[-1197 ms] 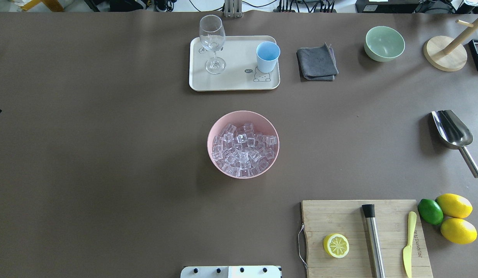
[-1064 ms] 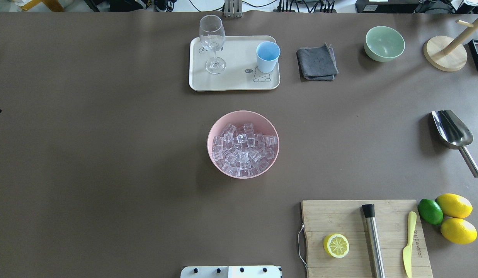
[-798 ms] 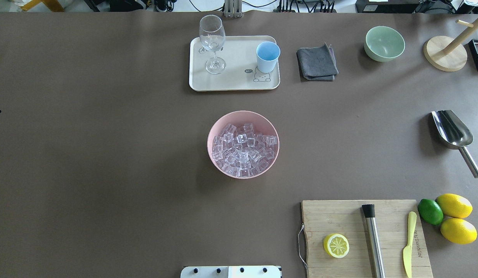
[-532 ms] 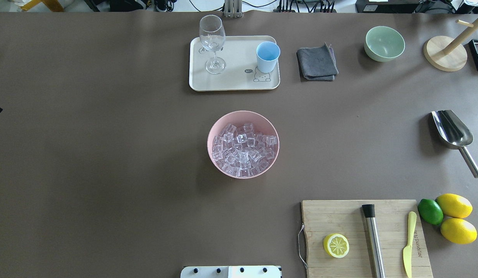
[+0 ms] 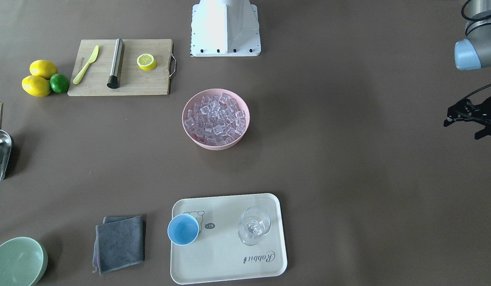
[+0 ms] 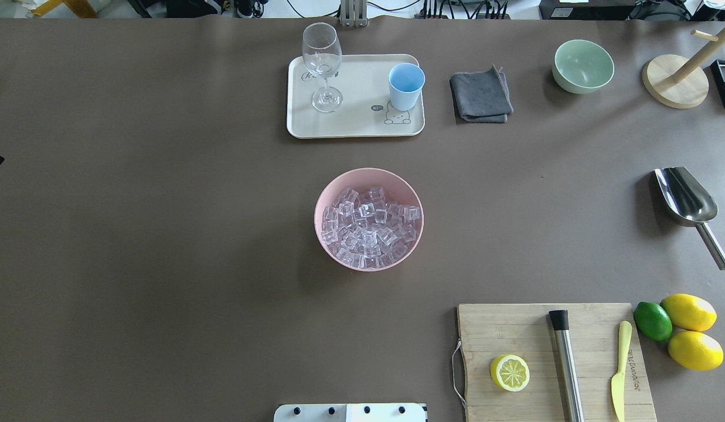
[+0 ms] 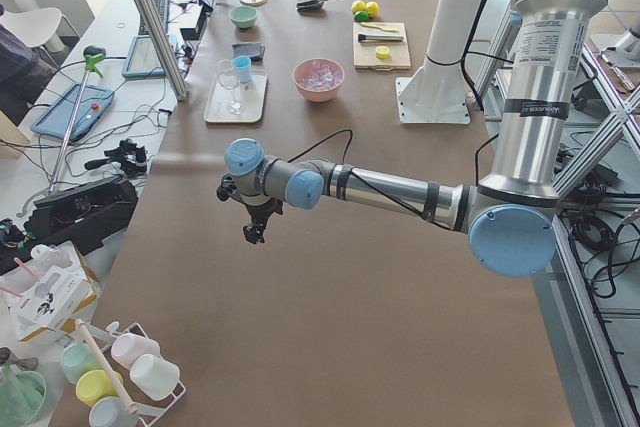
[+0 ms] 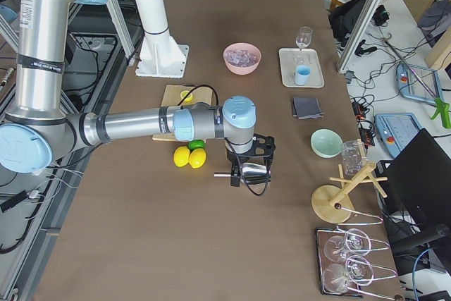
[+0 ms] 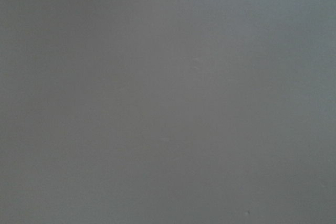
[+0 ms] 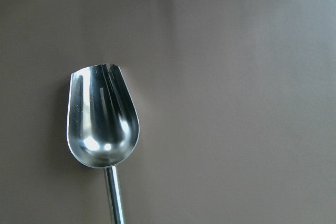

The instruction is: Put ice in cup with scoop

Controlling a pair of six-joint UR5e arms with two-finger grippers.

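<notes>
Right end effector [image 8: 245,162] hangs directly over the scoop [image 6: 687,202]. It shows only in the side view, but its fingers are spread wide and do not touch the handle. Right wrist view: scoop lies flat on the tabletop [image 6: 163,234], hollow side up, empty, no fingers in frame. Judged not gripped yet.

Left end effector [image 7: 256,225] is out at the far left end of the tabletop, well apart from everything. It points down at bare surface and holds nothing; it is wide open.

Ice [image 6: 369,225] all sits heaped in the pink bowl [image 6: 316,211] mid-tabletop. No cubes on the tabletop and none in the scoop. Cup [image 6: 406,86] stands upright on the tray [image 6: 356,126], beside the wine glass [image 6: 322,64], and looks empty from the front view.

Progress: basically zero, at most the approach to the scoop. Left to do:
- grab the scoop handle
- carry it to the pink bowl
- dig out cubes
- move over to the cup and tip them in

The scoop is well apart from the bowl, and the cup is beyond the bowl on the far side.
</notes>
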